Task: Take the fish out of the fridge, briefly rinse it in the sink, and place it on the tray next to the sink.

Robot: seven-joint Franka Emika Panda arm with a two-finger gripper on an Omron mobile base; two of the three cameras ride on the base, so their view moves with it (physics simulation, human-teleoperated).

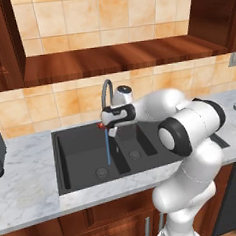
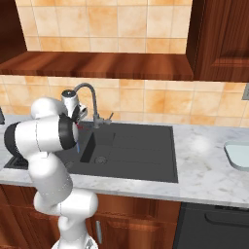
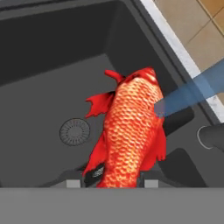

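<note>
Gripper (image 3: 114, 177) clamps one fish (image 3: 131, 127) under one water stream (image 3: 188, 94) over the sink (image 3: 52, 87).

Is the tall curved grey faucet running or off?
Running: a blue stream falls from the tall curved grey faucet into the dark grey double-basin sink and hits the red-orange fish.

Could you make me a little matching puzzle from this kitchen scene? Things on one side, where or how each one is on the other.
Things:
1. fish
2. faucet
3. tray
4. sink

States:
A. lying on the counter, off to one side of the basins
B. held in the gripper, over a basin
C. running, a blue stream coming down
D. dark grey, set into the marble counter

Pairs: 1-B, 2-C, 3-A, 4-D
</note>
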